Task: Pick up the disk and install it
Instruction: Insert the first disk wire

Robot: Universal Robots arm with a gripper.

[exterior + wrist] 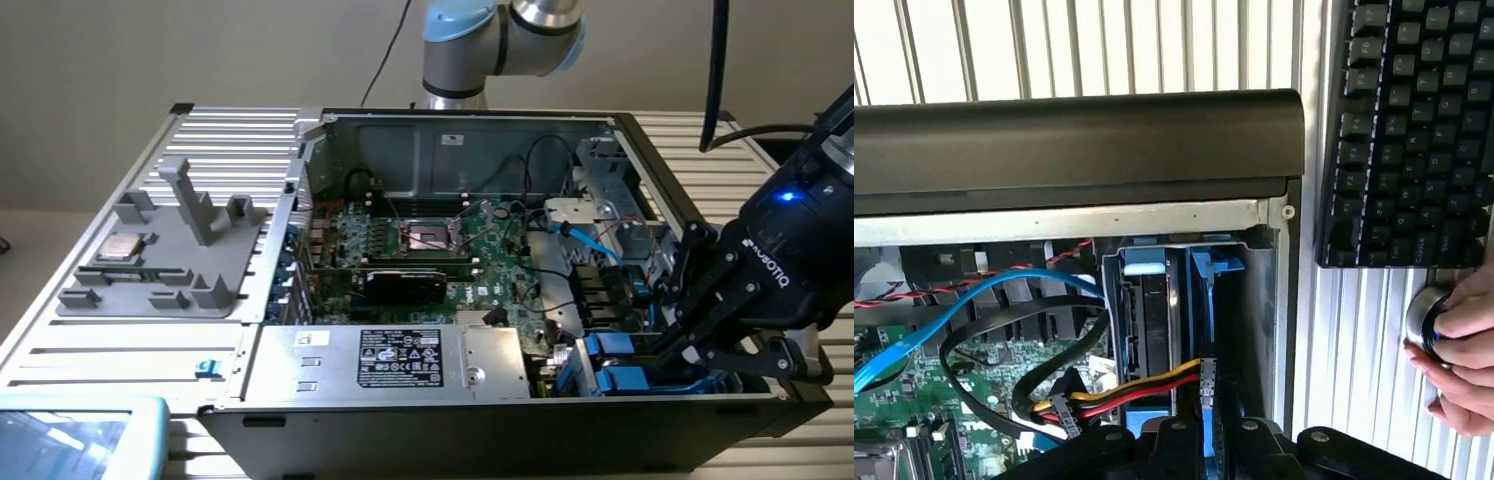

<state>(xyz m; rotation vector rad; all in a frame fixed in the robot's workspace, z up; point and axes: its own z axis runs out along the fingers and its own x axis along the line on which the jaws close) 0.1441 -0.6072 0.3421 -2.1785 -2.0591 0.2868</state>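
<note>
Disk (1152, 320) sits edge-on in the drive bay at the corner of the open tower case (441, 430), slotted between bright blue plastic rails. The claw (1206, 442) is just beside its near end. The claw's black fingers are drawn together, but I honestly can't tell if they're pinching a rail or only pressing against it. From the wrist view the drive is just a thin dark slab with a metal edge, and no label is visible.

A bundle of yellow, red and black wires (1144, 385) crosses in front of it, and a glossy blue cable (974, 300) plus a flat black one loop close by. In the exterior view the bay is at the case's right end, next to a grey metal box with a black-and-white sticker (400, 360). The green motherboard (441, 250) fills the middle.

The case lies on its side on a ribbed aluminium counter (227, 130). A black keyboard (1414, 130) is beside the case, and a person's hand (1464, 360) grips a round silver knob (1426, 318). A grey plastic fixture (174, 250) sits off to the exterior view's left.
</note>
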